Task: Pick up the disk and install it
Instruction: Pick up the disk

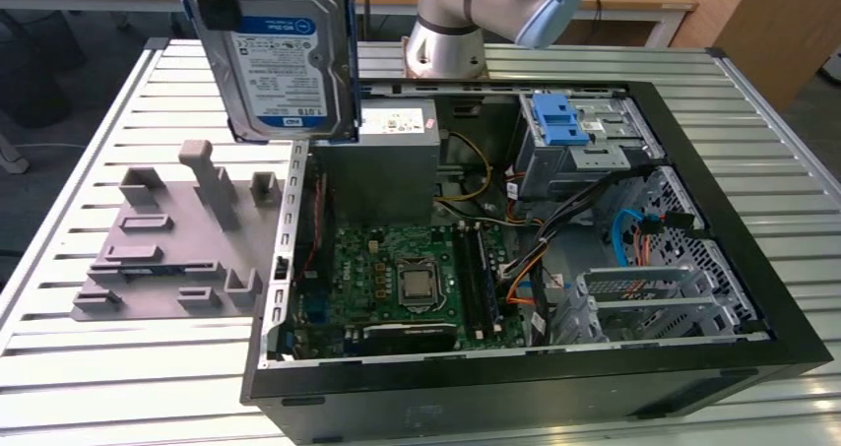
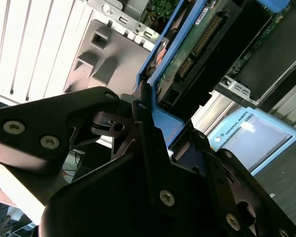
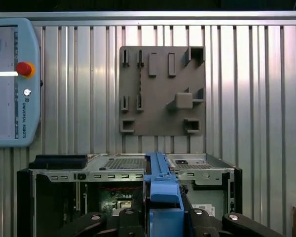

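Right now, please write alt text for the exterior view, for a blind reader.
A flat silver hard disk with blue rails hangs upright over a corner of the open black computer case. A grey plastic fixture plate lies beside it on the slatted metal table.

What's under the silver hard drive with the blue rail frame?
The open black computer case, at its wall edge, in the first wrist view; the drive and black gripper cover what's directly below.
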